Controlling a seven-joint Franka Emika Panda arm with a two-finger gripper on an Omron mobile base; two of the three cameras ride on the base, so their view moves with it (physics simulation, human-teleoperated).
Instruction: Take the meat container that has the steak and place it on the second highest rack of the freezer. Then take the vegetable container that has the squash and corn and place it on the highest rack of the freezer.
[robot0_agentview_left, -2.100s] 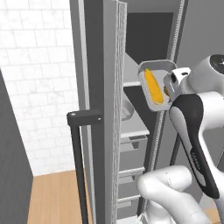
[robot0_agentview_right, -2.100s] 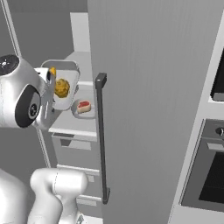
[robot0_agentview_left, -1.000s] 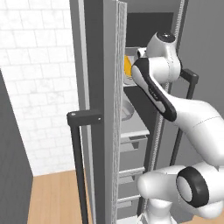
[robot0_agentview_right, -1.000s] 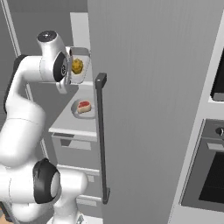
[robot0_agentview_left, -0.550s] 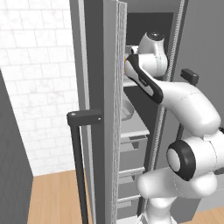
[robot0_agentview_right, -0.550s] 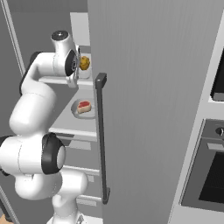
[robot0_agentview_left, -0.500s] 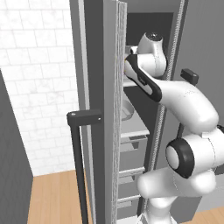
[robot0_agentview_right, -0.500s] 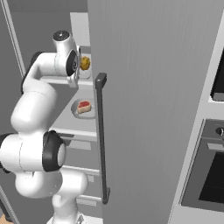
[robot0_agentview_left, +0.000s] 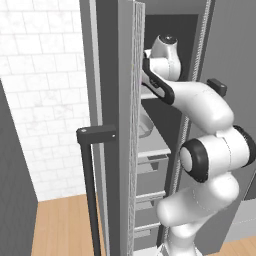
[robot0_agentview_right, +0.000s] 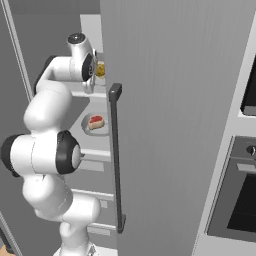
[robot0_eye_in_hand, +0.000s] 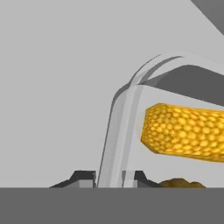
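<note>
In the left base view you see the freezer (robot0_agentview_left: 120, 100) with its door edge-on and the dark handle (robot0_agentview_left: 92, 170) at the left. The white arm (robot0_agentview_left: 200, 145) reaches up into the open compartment at the level of the upper shelves.

In the right base view the gripper (robot0_agentview_right: 94, 70) sits at the highest rack (robot0_agentview_right: 85, 93), with the squash (robot0_agentview_right: 101, 69) just beside it. 1 shelf lower, the steak (robot0_agentview_right: 95, 121) lies in its round container (robot0_agentview_right: 87, 128) on the second highest rack (robot0_agentview_right: 95, 136).

In the hand view the 2 finger tips (robot0_eye_in_hand: 84, 177) stand close on either side of the vegetable container's rim (robot0_eye_in_hand: 120, 131); you cannot tell whether they clamp it. The corn (robot0_eye_in_hand: 186, 132) lies inside, right of the rim.
</note>
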